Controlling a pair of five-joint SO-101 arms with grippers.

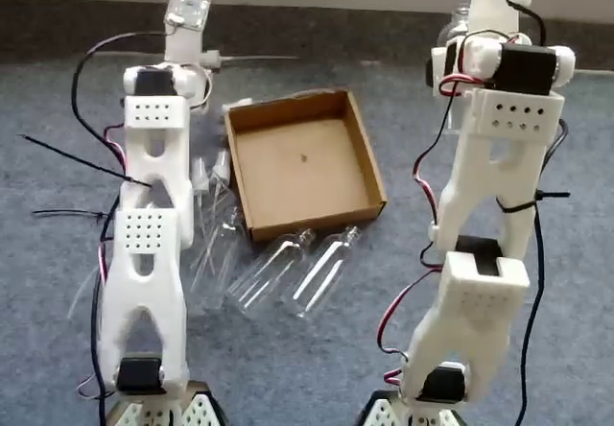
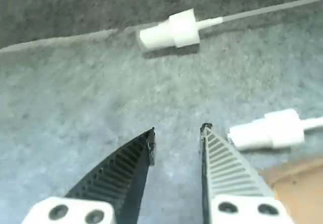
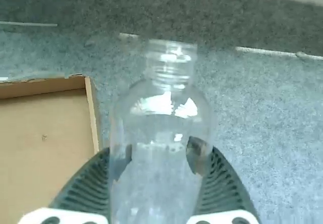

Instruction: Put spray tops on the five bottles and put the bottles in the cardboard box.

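My left gripper (image 2: 176,133) hangs open over the grey carpet, nothing between its black and white fingers. A white spray top (image 2: 171,31) with a long thin tube lies just beyond the fingertips. A second spray top (image 2: 267,129) lies beside the white finger, near a corner of the cardboard box (image 2: 298,188). My right gripper (image 3: 157,156) is shut on a clear bottle (image 3: 159,128), held upright with its threaded neck bare. The cardboard box (image 1: 240,172) sits open in the middle. Clear bottles (image 1: 273,265) (image 1: 326,271) lie at its near side.
More spray tops (image 1: 216,169) and another clear bottle (image 1: 219,244) lie between the left arm and the box. Black cables (image 1: 67,157) trail left of the left arm. A darker strip (image 1: 317,23) runs along the far edge.
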